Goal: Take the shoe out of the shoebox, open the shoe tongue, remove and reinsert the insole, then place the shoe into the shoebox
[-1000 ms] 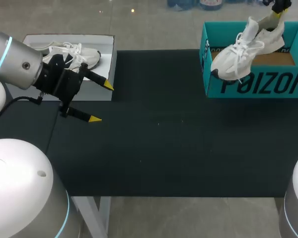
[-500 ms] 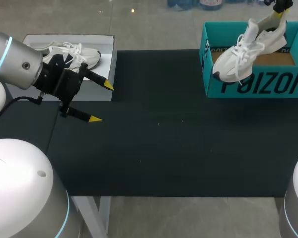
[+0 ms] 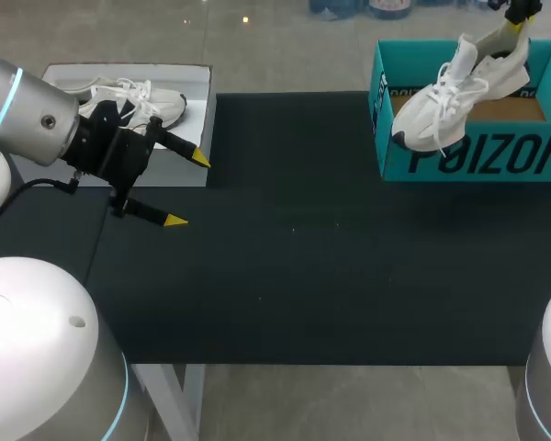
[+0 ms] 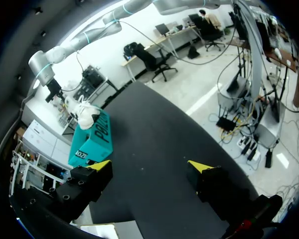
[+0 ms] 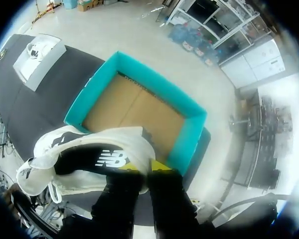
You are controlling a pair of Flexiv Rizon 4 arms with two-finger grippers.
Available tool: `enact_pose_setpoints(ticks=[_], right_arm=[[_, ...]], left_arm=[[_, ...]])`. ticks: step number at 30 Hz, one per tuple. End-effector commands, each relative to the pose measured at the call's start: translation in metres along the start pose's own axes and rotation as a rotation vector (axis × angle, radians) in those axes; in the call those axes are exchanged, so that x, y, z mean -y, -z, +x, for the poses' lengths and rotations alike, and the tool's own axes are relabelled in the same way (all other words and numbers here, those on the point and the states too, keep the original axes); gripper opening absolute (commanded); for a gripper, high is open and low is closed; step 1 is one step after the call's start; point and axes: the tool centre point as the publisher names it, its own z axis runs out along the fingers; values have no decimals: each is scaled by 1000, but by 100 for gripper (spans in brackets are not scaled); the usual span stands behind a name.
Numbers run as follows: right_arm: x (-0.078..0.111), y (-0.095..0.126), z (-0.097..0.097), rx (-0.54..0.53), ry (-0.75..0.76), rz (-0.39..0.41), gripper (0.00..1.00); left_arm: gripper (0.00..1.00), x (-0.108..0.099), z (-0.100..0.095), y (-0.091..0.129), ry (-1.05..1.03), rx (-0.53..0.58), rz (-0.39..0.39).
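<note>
A white shoe (image 3: 455, 90) hangs toe-down above the teal shoebox (image 3: 468, 154) at the table's far right. My right gripper (image 3: 515, 20) is shut on its heel collar. In the right wrist view the shoe (image 5: 84, 159) sits clamped in my right gripper (image 5: 148, 167), over the shoebox (image 5: 139, 107) with its bare cardboard floor. My left gripper (image 3: 187, 189) stands open over the dark mat at the left, nothing between its fingers; its own view shows the left gripper (image 4: 152, 165) open, with the shoebox (image 4: 92, 137) and the shoe (image 4: 82, 109) far ahead.
A grey box lid (image 3: 193, 119) at the far left holds a second white shoe (image 3: 133, 99), just behind my left gripper. The black mat (image 3: 303, 239) covers the middle of the table between the lid and the shoebox.
The shoe has stayed at the same height in my right gripper over the shoebox. The left arm has not moved.
</note>
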Motion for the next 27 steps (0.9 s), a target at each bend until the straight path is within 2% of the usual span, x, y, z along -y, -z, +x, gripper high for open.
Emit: enact_pose_setpoints(ticks=[1, 3, 7, 10, 16, 21, 27], right_arm=[[8, 7, -8, -3, -70, -6, 0], [15, 10, -12, 22, -123, -8, 0], [26, 5, -19, 144, -302, -4, 0], [33, -1, -25, 142, -431, -6, 0], [39, -15, -37, 57, -656, 38, 0], [40, -21, -48, -6, -749, 63, 0], [39, -29, -63, -29, -815, 70, 0]], left_arm=[[100, 1, 0, 0, 1, -2, -5], [100, 1, 0, 0, 1, -2, -5], [100, 1, 0, 0, 1, -2, -5], [100, 1, 0, 0, 1, -2, -5], [100, 1, 0, 0, 1, -2, -5], [100, 1, 0, 0, 1, -2, -5], [100, 1, 0, 0, 1, -2, -5]])
